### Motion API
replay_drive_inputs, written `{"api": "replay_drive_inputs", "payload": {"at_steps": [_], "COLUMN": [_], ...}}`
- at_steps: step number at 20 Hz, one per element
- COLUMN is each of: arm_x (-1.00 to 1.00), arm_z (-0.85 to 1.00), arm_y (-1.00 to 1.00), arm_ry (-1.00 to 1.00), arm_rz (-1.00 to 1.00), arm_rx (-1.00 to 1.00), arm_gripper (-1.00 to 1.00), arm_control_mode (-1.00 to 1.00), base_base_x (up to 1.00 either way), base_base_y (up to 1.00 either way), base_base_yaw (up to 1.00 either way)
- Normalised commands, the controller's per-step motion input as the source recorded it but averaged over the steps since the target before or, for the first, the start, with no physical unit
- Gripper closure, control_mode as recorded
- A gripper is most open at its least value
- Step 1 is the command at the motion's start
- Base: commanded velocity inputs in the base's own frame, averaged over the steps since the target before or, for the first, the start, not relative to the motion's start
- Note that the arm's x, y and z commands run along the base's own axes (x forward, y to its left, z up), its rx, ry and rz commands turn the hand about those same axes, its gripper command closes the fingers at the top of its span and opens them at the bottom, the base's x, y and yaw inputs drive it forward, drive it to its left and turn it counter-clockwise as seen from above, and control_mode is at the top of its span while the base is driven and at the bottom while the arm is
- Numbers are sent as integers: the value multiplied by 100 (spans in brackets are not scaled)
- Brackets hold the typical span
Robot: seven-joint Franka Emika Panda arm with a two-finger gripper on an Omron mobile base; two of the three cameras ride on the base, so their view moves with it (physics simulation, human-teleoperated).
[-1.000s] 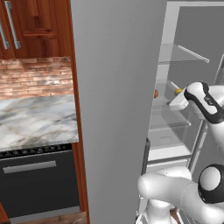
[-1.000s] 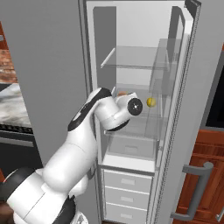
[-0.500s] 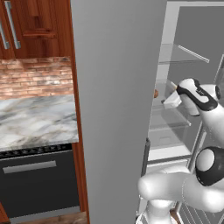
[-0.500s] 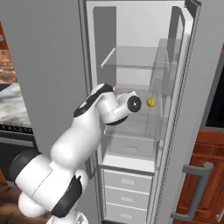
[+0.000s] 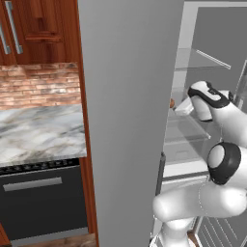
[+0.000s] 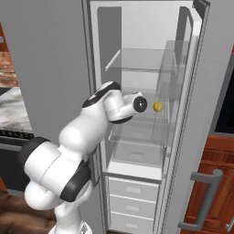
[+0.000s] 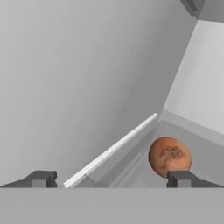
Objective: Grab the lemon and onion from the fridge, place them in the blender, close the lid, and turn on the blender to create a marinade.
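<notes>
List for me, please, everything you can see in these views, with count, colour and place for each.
fridge: one, pale grey outside, white inside, door open, in front of the robot.
glass shelves: several, clear, inside the fridge.
drawers: a stack, white, at the fridge's bottom.
lemon: one, yellow, on a middle shelf towards the right.
onion: one, orange-brown, on the shelf near the back corner, just beyond the right fingertip in the hand view.
counter: one, marbled grey, left of the fridge.
oven: one, dark, below the counter.
brick wall: red-brown, behind the counter.
cabinets: dark wood, above it.
arm: one, white, reaching into the fridge.
gripper: one, dark fingertips, open.
</notes>
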Motion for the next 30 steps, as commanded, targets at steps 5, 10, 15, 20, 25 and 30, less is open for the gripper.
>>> {"api": "replay_drive_inputs", "payload": {"at_steps": [5, 10, 15, 20, 25, 30], "arm_x": [43, 40, 38, 40, 44, 44], "arm_z": [-7, -10, -13, -16, -22, -21], "arm_y": [-5, -12, -8, -2, -3, -10], "arm_ry": [0, 0, 0, 0, 0, 0], "arm_rz": [4, 6, 6, 5, 4, 1], "arm_rx": [3, 4, 2, 0, 0, 0], "arm_gripper": [-100, -100, -100, -100, -100, -100], "arm_control_mode": [-100, -100, -100, -100, -100, -100], "base_base_x": [0, 0, 0, 0, 0, 0], "base_base_y": [0, 0, 0, 0, 0, 0], "base_base_yaw": [0, 0, 0, 0, 0, 0]}}
